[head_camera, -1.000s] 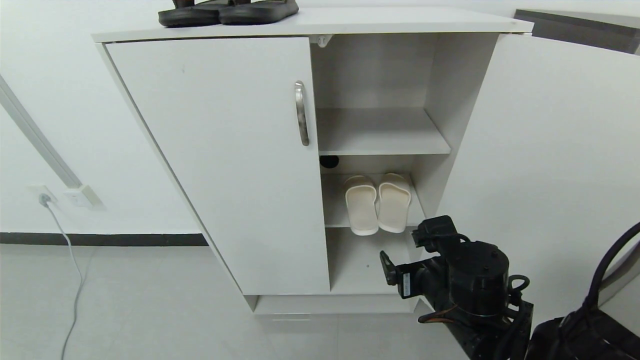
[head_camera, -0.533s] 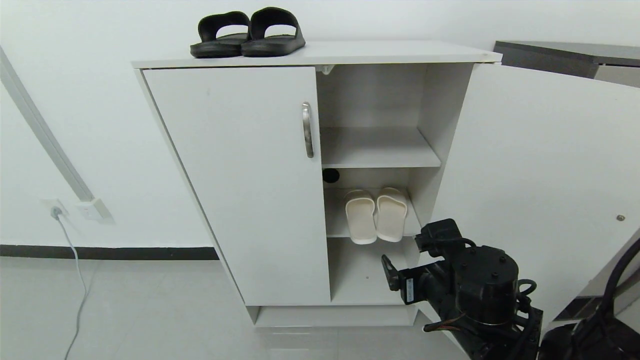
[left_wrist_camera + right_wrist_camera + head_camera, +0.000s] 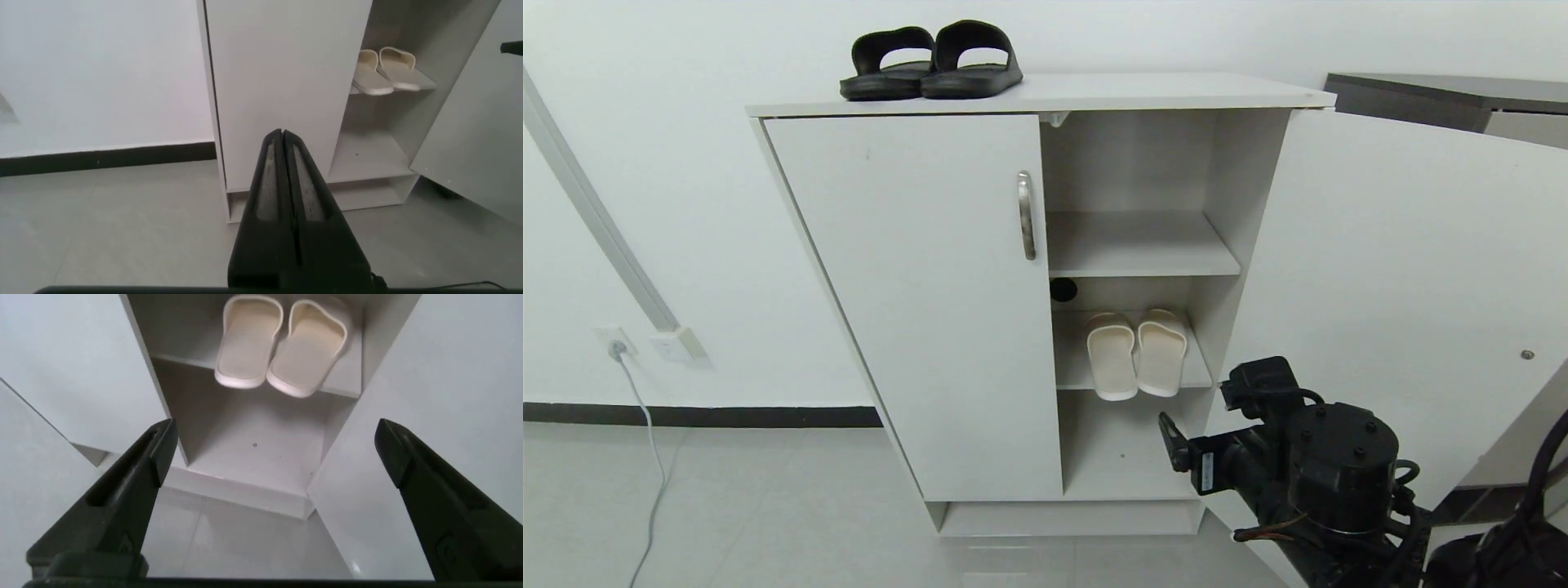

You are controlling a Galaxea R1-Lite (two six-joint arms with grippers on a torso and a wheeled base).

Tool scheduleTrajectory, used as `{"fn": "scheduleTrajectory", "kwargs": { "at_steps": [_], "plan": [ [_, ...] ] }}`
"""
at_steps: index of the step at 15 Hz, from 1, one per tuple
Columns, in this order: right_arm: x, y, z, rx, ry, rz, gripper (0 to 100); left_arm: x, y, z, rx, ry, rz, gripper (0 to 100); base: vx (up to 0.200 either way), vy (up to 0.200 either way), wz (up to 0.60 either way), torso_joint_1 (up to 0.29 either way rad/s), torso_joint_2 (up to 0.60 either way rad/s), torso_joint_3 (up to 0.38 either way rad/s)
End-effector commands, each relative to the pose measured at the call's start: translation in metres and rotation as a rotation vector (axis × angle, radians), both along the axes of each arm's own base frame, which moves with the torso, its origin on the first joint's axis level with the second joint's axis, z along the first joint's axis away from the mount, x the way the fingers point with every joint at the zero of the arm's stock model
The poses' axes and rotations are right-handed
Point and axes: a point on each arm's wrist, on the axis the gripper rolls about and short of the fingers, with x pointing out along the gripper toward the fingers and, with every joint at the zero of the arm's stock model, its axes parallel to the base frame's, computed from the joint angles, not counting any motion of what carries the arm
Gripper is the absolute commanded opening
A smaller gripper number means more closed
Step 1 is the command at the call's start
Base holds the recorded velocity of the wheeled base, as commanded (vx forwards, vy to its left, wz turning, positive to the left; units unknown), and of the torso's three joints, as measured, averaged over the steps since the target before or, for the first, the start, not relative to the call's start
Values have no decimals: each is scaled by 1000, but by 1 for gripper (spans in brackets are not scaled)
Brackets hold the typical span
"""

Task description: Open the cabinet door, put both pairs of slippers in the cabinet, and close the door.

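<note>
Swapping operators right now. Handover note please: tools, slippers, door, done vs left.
Left tool: shut, empty, pointed at the white two-door cabinet.
Right tool: open, empty, facing the open right side.
Right cabinet door open; left door shut.
Done: cream slide slippers sit on the middle shelf.
Left: black slide slippers, now on the cabinet top, go inside; then close the right door.

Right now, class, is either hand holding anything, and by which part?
Nothing is held. The left hand is shut on nothing; the right hand is open and empty.
</note>
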Motion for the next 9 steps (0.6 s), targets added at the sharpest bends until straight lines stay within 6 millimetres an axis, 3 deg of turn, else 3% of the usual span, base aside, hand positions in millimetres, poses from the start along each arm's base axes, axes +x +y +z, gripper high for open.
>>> {"fn": "scheduleTrajectory", "kwargs": {
  "at_steps": [1, 4, 9],
  "plan": [
    [-2, -2, -3, -14, 5, 4, 100, 0, 0, 0, -1, 2, 0, 0, 0, 0, 0, 0, 0, 0],
    [-4, -2, -6, -38, 13, 12, 100, 0, 0, 0, -1, 2, 0, 0, 0, 0, 0, 0, 0, 0],
    [-5, -2, -7, -43, 17, 15, 100, 0, 0, 0, -1, 2, 0, 0, 0, 200, 0, 7, -1, 4]
  ]
}}
